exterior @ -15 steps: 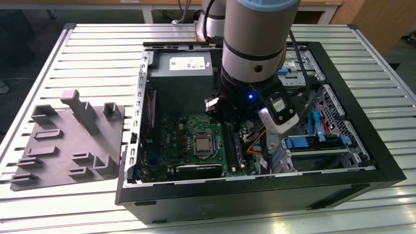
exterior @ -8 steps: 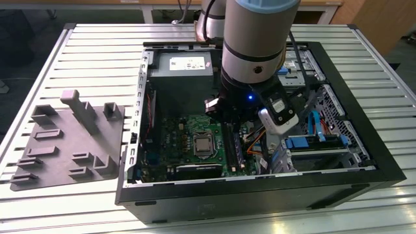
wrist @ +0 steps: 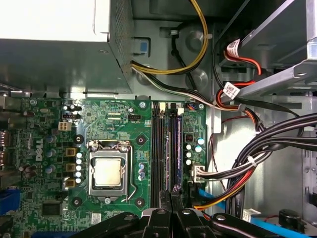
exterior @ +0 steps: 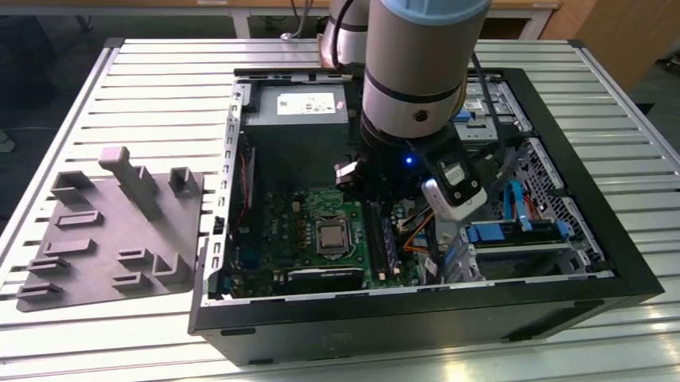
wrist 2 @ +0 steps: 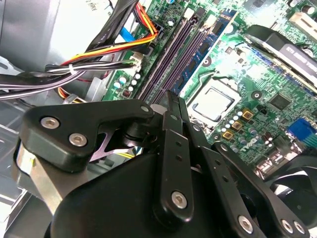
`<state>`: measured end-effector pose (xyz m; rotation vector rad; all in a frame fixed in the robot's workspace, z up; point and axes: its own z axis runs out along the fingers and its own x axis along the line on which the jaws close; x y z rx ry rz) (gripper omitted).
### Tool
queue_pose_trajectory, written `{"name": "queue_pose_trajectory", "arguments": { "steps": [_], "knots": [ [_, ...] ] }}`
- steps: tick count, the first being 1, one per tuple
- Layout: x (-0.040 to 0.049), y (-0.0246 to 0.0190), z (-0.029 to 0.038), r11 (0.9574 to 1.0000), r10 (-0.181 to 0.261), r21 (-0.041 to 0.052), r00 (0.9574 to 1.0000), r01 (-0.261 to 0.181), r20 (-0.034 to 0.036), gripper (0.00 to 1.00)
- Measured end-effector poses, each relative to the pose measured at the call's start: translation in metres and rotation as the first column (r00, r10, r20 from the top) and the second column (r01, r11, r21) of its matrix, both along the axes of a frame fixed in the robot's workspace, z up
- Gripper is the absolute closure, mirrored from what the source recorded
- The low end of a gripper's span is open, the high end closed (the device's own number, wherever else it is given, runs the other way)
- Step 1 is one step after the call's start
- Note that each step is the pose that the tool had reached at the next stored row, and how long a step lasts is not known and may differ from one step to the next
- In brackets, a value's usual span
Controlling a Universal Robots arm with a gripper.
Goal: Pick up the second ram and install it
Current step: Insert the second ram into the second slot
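Already seated, the second ram stood upright in its motherboard socket beside the silver processor, with the gripper directly over the slots, fingers pressed together on nothing, inside the open computer case on the slatted table.

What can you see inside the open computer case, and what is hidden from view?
Inside the computer case: a green motherboard with a processor, long memory slots, cable bundles and a grey power supply. The end effector covers part of the slots.
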<state>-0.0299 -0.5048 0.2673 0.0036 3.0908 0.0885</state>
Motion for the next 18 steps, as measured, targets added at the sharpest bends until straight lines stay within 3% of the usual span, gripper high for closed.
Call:
{"name": "queue_pose_trajectory", "arguments": {
  "steps": [18],
  "knots": [
    [0.0000,0.0013,-0.0076,1.0000,-0.002,-0.0001,1.0000,0.002,0.0000,0.88]
  ]
}}
